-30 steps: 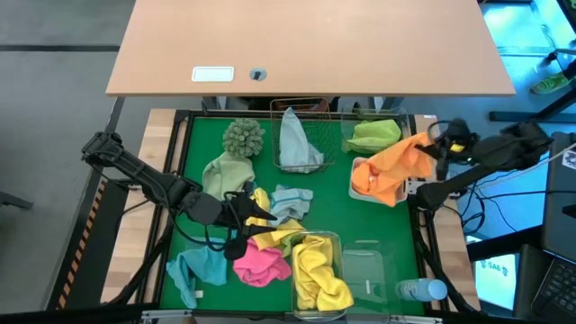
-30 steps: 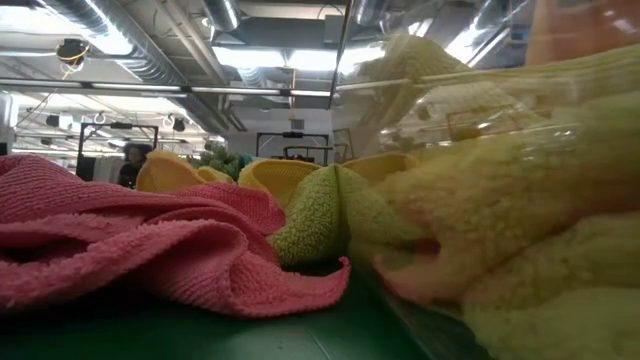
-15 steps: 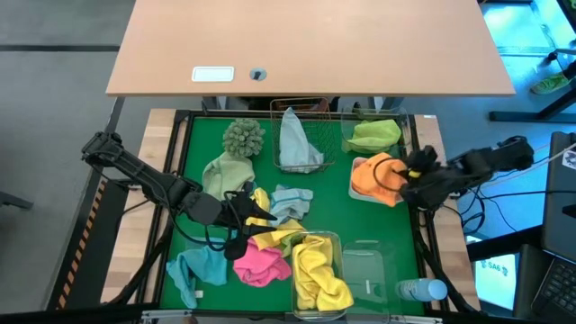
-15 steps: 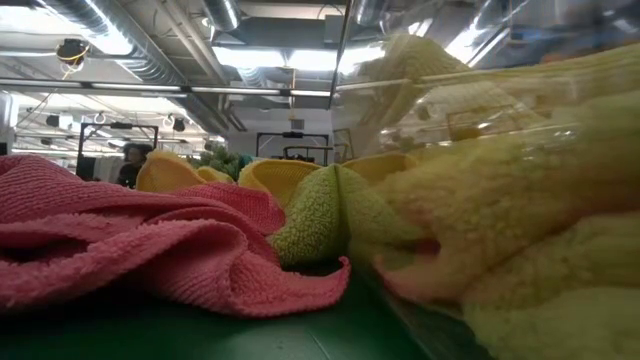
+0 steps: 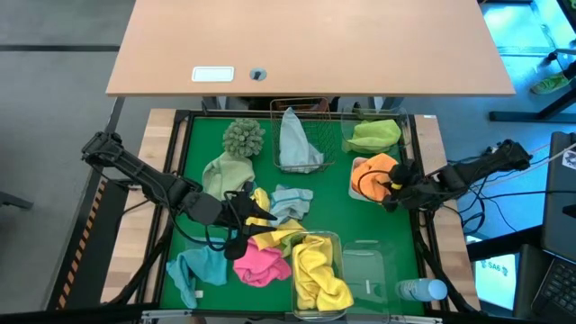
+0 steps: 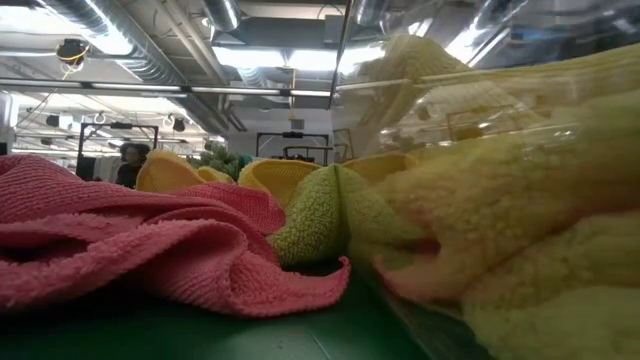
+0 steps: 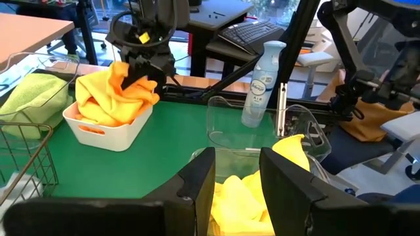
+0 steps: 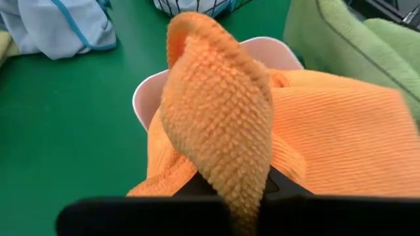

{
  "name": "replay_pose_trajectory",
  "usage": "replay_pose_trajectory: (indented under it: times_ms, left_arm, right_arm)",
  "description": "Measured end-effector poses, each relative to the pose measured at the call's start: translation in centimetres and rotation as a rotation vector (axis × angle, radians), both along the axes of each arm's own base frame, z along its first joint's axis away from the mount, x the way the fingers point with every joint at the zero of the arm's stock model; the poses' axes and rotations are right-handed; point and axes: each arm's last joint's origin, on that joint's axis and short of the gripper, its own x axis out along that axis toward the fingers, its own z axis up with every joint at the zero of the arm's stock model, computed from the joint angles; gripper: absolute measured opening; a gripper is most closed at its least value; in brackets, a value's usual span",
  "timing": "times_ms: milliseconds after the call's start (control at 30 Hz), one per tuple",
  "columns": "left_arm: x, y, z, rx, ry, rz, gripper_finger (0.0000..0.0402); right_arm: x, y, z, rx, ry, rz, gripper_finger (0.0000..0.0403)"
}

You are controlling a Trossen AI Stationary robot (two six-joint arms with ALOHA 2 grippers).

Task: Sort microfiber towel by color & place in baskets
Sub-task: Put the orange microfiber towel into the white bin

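Sorting is roughly half done: my right gripper (image 5: 393, 187) is pinched shut on the ribbed orange microfiber towel (image 8: 223, 124), bunched over the white rectangular tray (image 7: 108, 128) right beneath my jaws. Yellow, pink, teal cloths remain loose. Left gripper (image 7: 236, 180) parted, holding nothing.

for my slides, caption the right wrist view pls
Right gripper shut on the orange towel, lowering it into the white tray.

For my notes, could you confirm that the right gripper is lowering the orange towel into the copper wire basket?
Not quite: the right gripper holds the orange towel over a white tray, not the wire basket. The high and left wrist views show it.
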Motion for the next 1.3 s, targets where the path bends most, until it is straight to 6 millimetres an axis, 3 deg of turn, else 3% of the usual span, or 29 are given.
replay_pose_trajectory:
  times_ms: [567, 933, 1300]
  left_arm:
    - [0.0, 0.0, 0.0, 0.008, 0.0, -0.002, 0.0113]
    - [0.0, 0.0, 0.0, 0.009, 0.0, -0.003, 0.0113]
    - [0.0, 0.0, 0.0, 0.009, 0.001, -0.003, 0.0113]
  right_arm:
    - [1.4, 0.2, -4.6, 0.043, 0.147, -0.15, 0.0004]
    - [3.6, -2.4, -5.5, 0.139, 0.211, -0.203, 0.0004]
    - [4.1, -4.4, -6.0, 0.256, 0.266, -0.222, 0.0006]
